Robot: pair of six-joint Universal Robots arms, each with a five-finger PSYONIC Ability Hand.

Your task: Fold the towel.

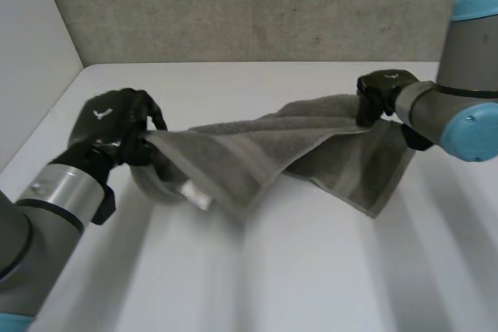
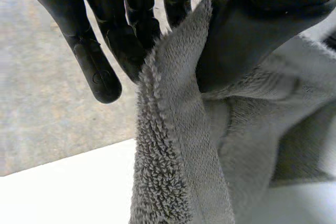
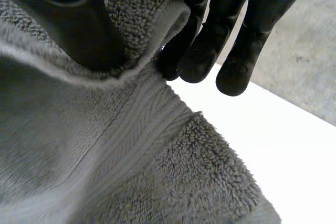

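A grey towel [image 1: 264, 153] is stretched above the white table [image 1: 311, 270], pinched by left hand [image 1: 117, 122] and right hand [image 1: 381, 92].

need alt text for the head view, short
A grey towel hangs in loose folds between two black robot hands over a white table. The left hand grips one end, the right hand the other.

Towel [image 1: 264, 153] spans mid-table between left hand [image 1: 115, 124] and right hand [image 1: 380, 96], sagging onto table [image 1: 311, 277]: blocks crossing. 2 free zones: bare near side, narrower strip behind up to wall [image 1: 233, 5].
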